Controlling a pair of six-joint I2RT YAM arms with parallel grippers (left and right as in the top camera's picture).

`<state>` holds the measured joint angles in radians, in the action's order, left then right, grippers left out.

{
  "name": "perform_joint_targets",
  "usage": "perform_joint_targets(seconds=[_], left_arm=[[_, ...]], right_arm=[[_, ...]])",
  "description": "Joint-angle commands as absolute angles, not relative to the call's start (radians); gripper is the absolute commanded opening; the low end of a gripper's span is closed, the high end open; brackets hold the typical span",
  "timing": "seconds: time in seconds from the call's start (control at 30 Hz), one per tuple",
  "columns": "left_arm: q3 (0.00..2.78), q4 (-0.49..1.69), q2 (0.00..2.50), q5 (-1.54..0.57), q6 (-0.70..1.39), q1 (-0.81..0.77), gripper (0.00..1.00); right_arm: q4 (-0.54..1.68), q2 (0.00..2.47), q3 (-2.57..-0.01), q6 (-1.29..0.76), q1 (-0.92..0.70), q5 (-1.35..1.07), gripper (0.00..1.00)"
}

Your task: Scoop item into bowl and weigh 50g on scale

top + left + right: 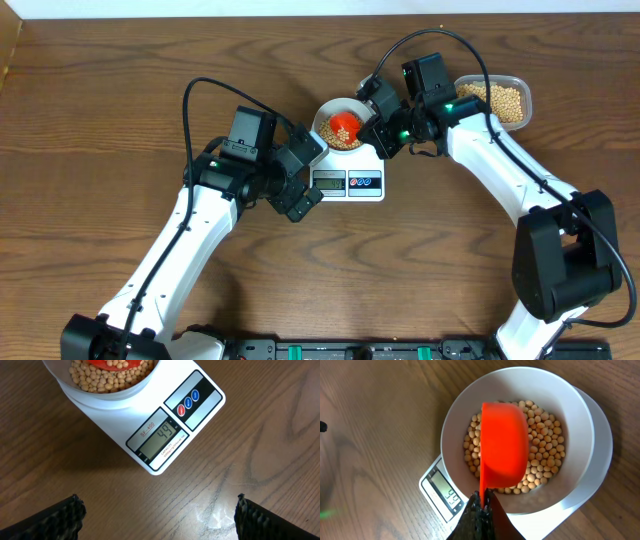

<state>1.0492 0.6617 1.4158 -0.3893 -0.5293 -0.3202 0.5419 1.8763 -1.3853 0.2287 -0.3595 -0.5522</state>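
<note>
Right gripper point(482, 506) is clamped tight on the handle of an orange scoop point(503, 445). The scoop cup sticks out straight ahead of the fingertips, smooth outer side toward my wrist camera, low over the soybeans point(546, 451). The beans lie in the pale bowl point(455, 415) directly under and ahead of that gripper, and the bowl sits on the white scale point(436, 486). From overhead the right arm runs up from its base, forearm slanting in, wrist folded down over the bowl. A clear tub point(500, 100) of more beans is just behind the wrist. Left gripper point(157, 516) has its jaws spread wide and holds nothing, hovering over bare wooden table point(260, 450). The scale display point(161, 440) is just ahead of its fingertips and looks like 49. The left forearm angles in from the near edge, wrist pitched down.
</note>
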Motion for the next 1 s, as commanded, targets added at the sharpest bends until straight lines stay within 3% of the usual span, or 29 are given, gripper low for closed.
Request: perform_joint_targets(seconds=[0.0, 0.97], left_arm=[[1.072, 0.664, 1.403, -0.387, -0.546, -0.321, 0.98], [1.072, 0.664, 1.403, -0.387, -0.546, -0.321, 0.98]], right_arm=[[0.542, 1.851, -1.380, 0.217, -0.354, -0.584, 0.01], [0.504, 1.849, -1.382, 0.226, -0.354, -0.593, 0.01]])
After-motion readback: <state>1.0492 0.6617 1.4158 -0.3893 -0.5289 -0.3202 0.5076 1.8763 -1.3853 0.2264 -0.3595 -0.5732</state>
